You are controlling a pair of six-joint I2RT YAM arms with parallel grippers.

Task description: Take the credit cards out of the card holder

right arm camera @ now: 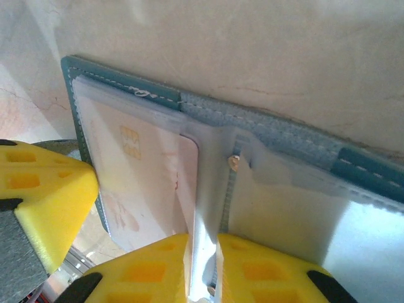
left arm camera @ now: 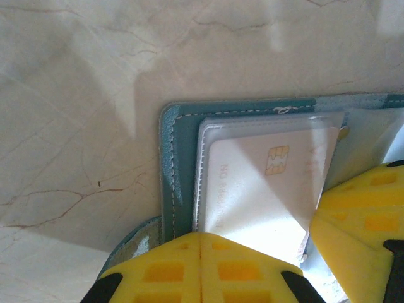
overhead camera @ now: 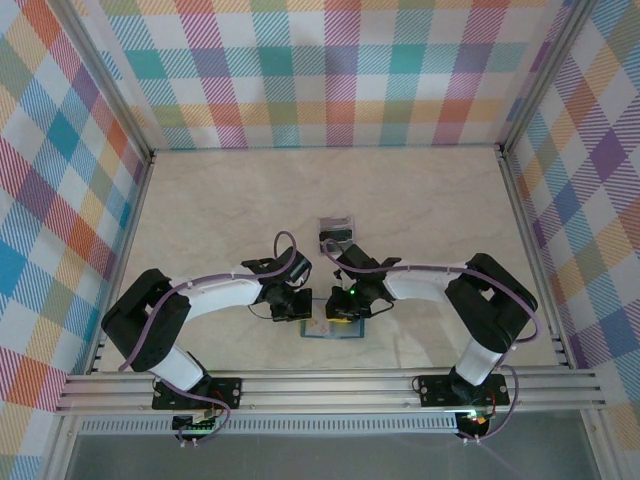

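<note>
Just left of the right pincer [right arm camera: 202, 271], part open around a clear sleeve [right arm camera: 205, 189], 1 credit card [right arm camera: 148, 183] lay in the card holder [right arm camera: 120, 81]; the left pincer [left arm camera: 201, 265] sat shut beside it.

We are seeing a stitched leathery card holder [left arm camera: 169, 164], glossy clear plastic sleeves [right arm camera: 284, 214], a smooth credit card [left arm camera: 265, 196] and a matt marbled surface [left arm camera: 76, 95].
</note>
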